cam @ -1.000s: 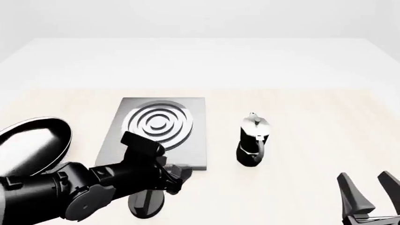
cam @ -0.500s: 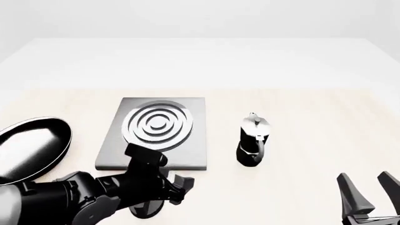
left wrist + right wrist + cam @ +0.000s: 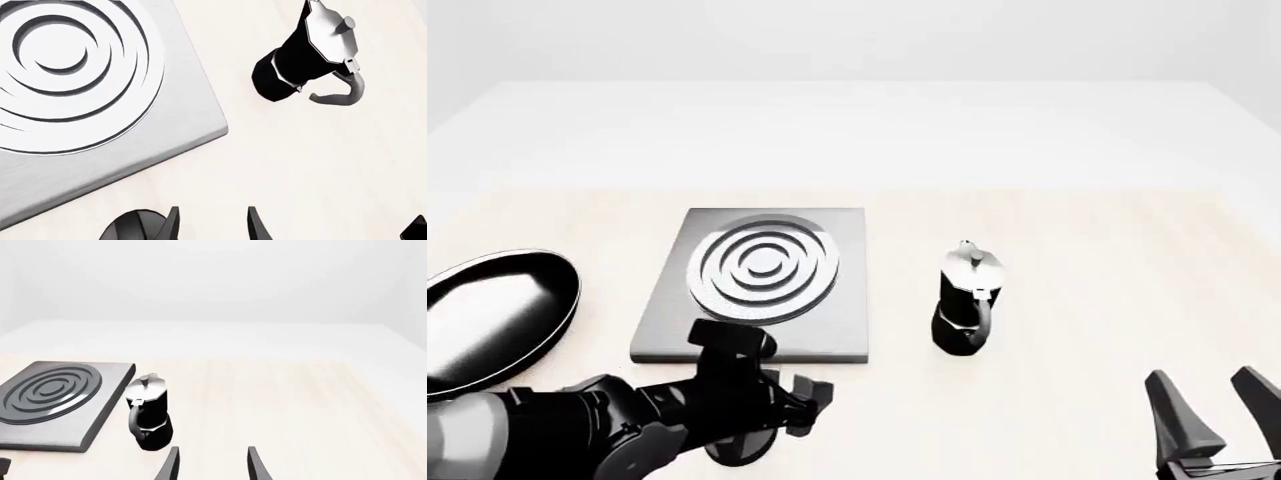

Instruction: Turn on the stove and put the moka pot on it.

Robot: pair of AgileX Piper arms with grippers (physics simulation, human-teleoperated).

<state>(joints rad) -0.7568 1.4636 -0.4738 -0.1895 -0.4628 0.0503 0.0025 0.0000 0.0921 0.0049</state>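
The stove (image 3: 827,330) is a flat grey slab with silver rings, left of centre on the table. Its black knob (image 3: 738,454) lies in front of it, mostly hidden under my left gripper (image 3: 793,400). In the left wrist view that gripper (image 3: 212,227) is open with bare table between its fingers, and the knob (image 3: 130,229) sits just outside one finger. The moka pot (image 3: 966,300) stands upright to the right of the stove, untouched. My right gripper (image 3: 1217,420) is open at the near right, well short of the pot (image 3: 150,412).
A round shiny black frying pan (image 3: 487,315) lies at the left edge, beside the stove. Light wooden tabletop stretches right of and behind the moka pot.
My left arm has drawn back toward the near edge and dropped lower over the knob, uncovering the stove's front edge. The right gripper and the moka pot have stayed put.
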